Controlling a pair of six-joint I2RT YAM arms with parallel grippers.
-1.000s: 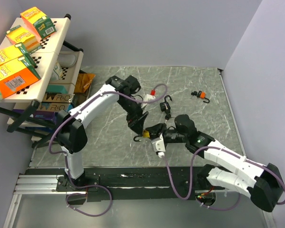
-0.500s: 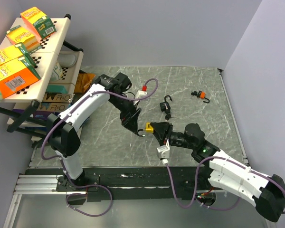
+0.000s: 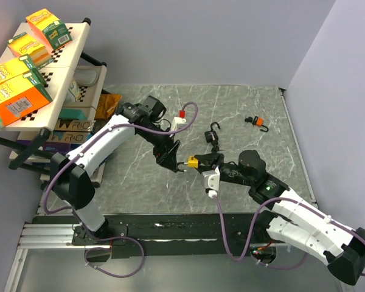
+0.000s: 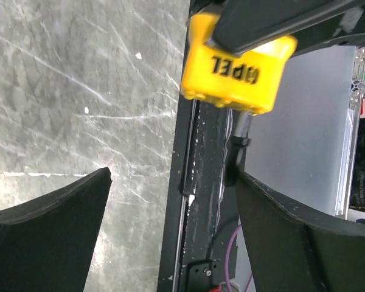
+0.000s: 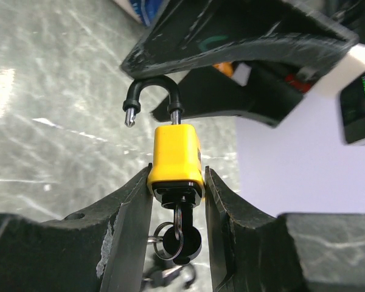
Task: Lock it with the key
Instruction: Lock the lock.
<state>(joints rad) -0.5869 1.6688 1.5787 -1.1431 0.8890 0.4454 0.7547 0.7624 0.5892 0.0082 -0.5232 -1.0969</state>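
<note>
Padlock (image 5: 175, 152) tight in right gripper (image 5: 177, 175); left gripper (image 4: 173, 176) agape.

padlock (image 5: 176, 149) in right gripper (image 5: 177, 174) | left gripper (image 3: 173, 160) just left, seemingly apart | spare lock (image 3: 212, 135) behind

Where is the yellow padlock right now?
In the top view the padlock is near the middle of the table, pinched in the right gripper, with the left gripper close on its left; its shackle is open.
</note>
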